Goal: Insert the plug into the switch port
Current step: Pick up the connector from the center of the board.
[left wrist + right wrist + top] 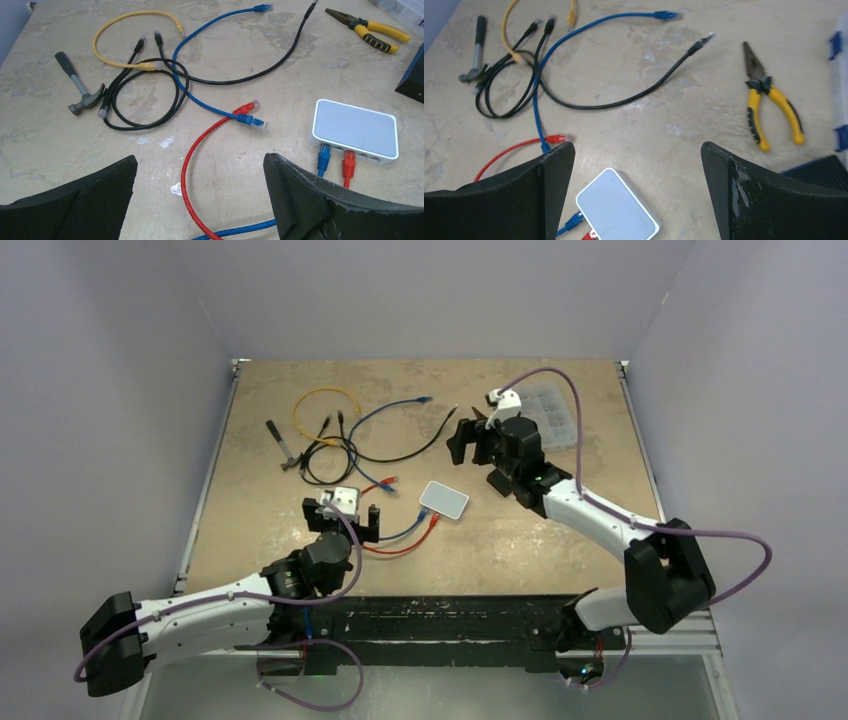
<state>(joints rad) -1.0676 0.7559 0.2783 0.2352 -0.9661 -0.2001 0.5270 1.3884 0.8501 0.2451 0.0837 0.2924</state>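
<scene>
**What the three views hid or cropped**

In the left wrist view, the cords below the blue plug (324, 156) and red plug (348, 164) vanished behind a finger (310, 200) of the left gripper (200, 161). A black block (412, 75) at the right edge was cropped too far to name. The right wrist view's bottom edge cut through the port side of the switch (616, 206). Its top edge clipped the yellow cable (508, 35), and its right edge left only a sliver of the clear organiser box (841, 60). From above, the ports were too small to make out, and the pliers (769, 107) lay hidden behind the right arm (600, 515).
</scene>
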